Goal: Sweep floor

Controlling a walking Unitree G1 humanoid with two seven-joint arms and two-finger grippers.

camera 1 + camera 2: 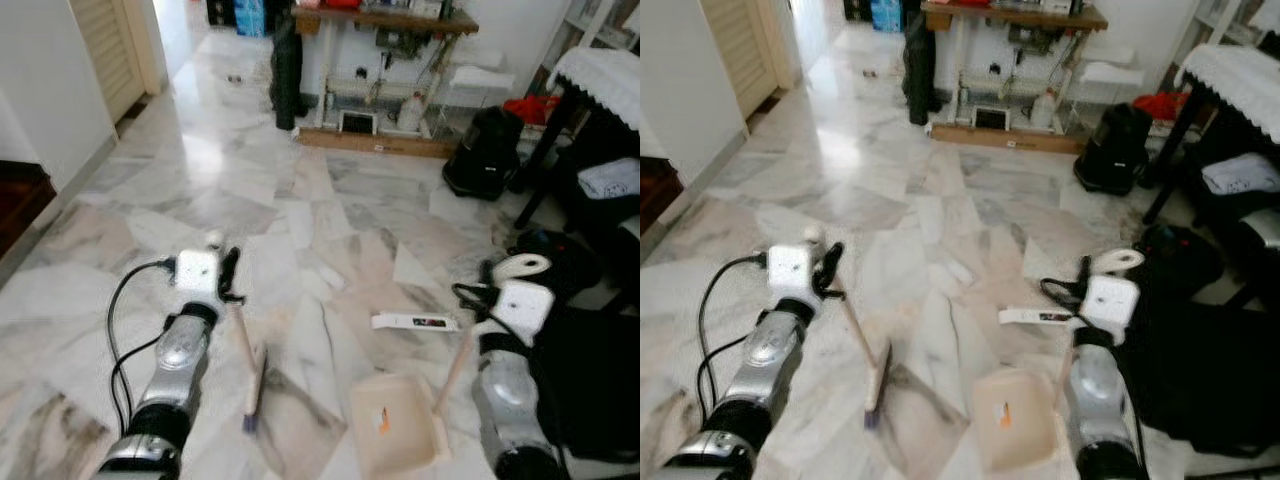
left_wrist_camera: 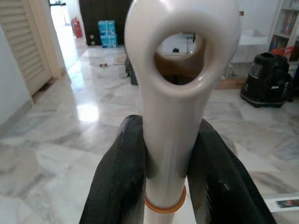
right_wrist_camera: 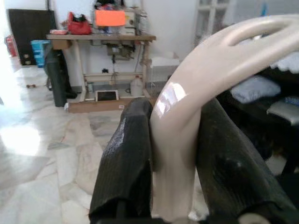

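Observation:
My left gripper [image 1: 228, 275] is shut on the beige handle of a hand brush [image 1: 243, 345]. The brush slants down to its dark bristle head [image 1: 255, 385] on the marble floor. In the left wrist view both black fingers [image 2: 117, 182] clamp the handle [image 2: 180, 70] below its hanging hole. My right gripper [image 1: 487, 300] is shut on the curved handle [image 3: 210, 60] of a beige dustpan [image 1: 393, 435]. The dustpan rests on the floor right of the brush head, and a small orange scrap [image 1: 383, 422] lies in it.
A white flat strip [image 1: 415, 322] lies on the floor just beyond the dustpan. A black vacuum [image 1: 482, 150] and a cluttered shelf table [image 1: 380, 20] stand at the back. Dark furniture and black bags [image 1: 590, 370] crowd the right. A louvred door [image 1: 105, 50] is at far left.

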